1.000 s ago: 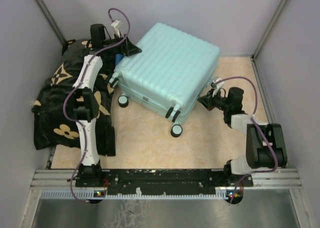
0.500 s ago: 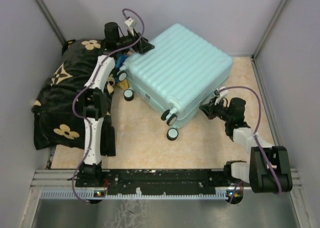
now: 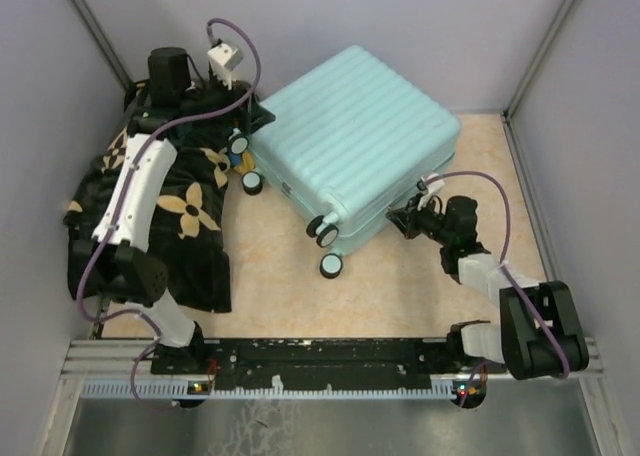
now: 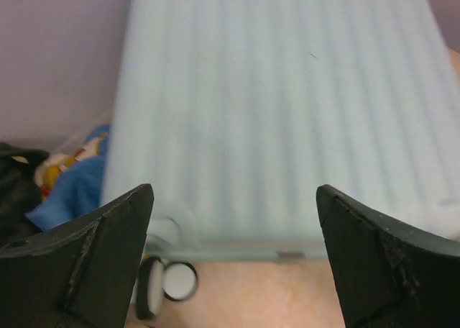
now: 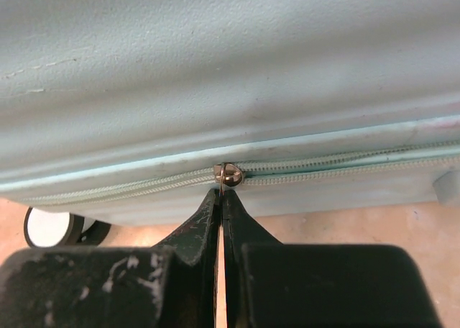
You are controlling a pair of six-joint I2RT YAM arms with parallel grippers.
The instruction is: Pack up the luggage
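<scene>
The suitcase (image 3: 350, 146) lies flat and shut on the far middle of the surface (image 3: 400, 296), ribbed shell up, wheels (image 3: 329, 266) poking toward the near side. The black flowered blanket (image 3: 110, 226) is heaped off to its left.

The right pincer (image 5: 221, 198) is at the near right edge of the case, fingers squeezed together on the zipper pull (image 5: 228, 174), right on the seam between the two shells. The left pincer (image 4: 233, 191) is spread wide with nothing in it, up at the far left corner and looking along the ribbed top.

Handling-wise, my guess is that it's a stiff hard shell, smooth and kinda slippery, and way too big to pinch across. It also looks bulky enough to slide or spin on the surface if you tug it from one side. So the only real grab spots are small bits: the zipper pull, a shell edge or a wheel. I'd drag the zipper slowly along the seam and use the free pincer to brace the case.
</scene>
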